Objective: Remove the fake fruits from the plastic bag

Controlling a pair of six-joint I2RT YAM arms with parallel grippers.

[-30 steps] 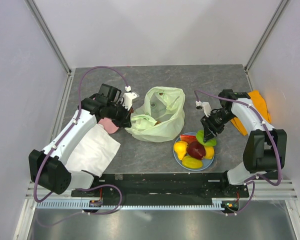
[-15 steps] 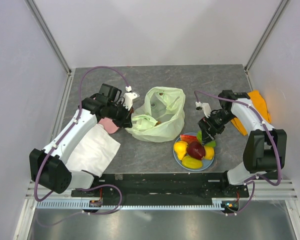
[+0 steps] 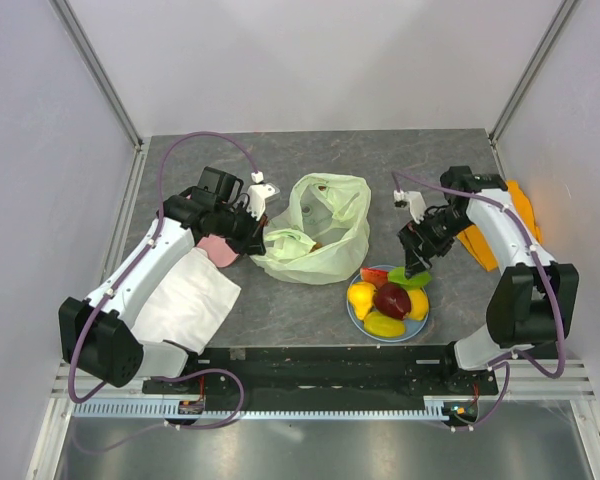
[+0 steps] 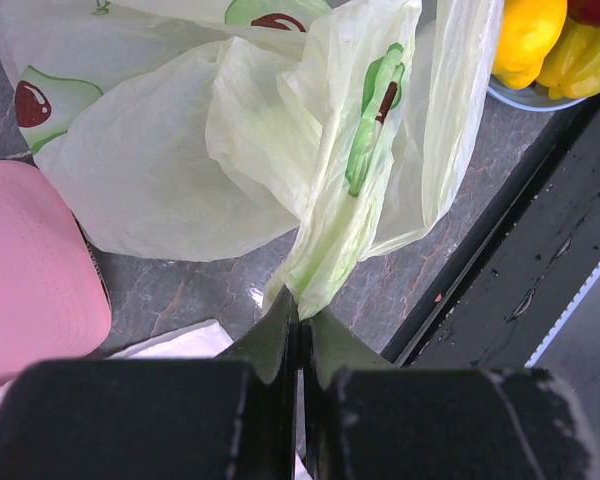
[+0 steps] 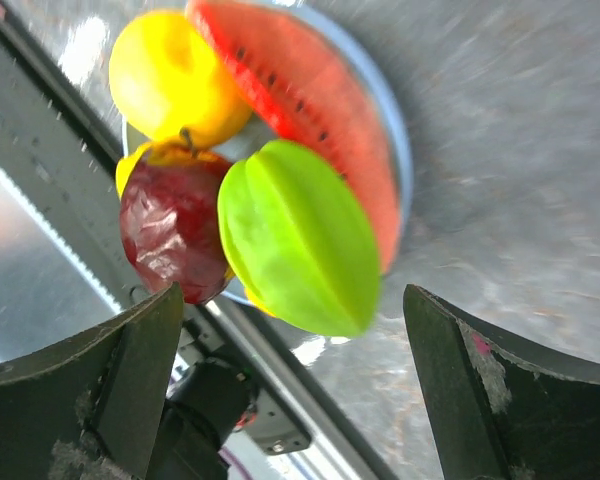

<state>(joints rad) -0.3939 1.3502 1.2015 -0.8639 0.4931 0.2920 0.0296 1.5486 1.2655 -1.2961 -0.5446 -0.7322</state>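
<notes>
The plastic bag lies crumpled mid-table, pale yellow-green with green print. My left gripper is shut on a bunched fold of the bag's left edge. Several fake fruits lie on the light-blue plate: a yellow one, a dark red one, a green one and a red watermelon slice. My right gripper hovers open just above the plate. In the right wrist view, the green fruit lies free between and below its spread fingers.
A pink cloth and a white folded cloth lie under my left arm. An orange cloth sits at the right edge under my right arm. The black front rail runs just past the plate.
My right gripper has opened wide, let the green fruit go on the plate and drawn up and back a little. The left arm and the bag have not moved.
</notes>
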